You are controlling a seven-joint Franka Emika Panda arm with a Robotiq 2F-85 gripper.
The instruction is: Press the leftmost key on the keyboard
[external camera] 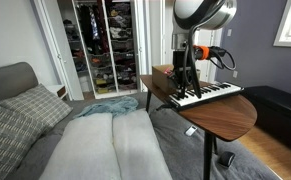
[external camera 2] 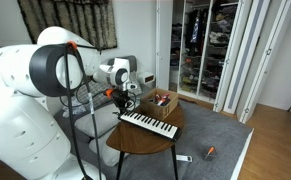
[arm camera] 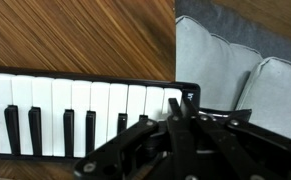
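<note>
1. Wrist view: the keyboard (arm camera: 75,100) is cut off at the frame's edge; the gripper (arm camera: 178,118), fingers nearly closed, hides part of its end.
2. The leftmost key (arm camera: 157,100) sits right at the fingertips; whether they touch it cannot be made out.
3. In both exterior views single keys can be made out; the keyboard stretches away from the gripper across a wooden table (external camera: 230,118).
4. Counted: one keyboard; one gripper; one cardboard box (external camera 2: 163,100) near the gripper.

White lettering, partly hidden, on keyboard's end; none elsewhere.
</note>
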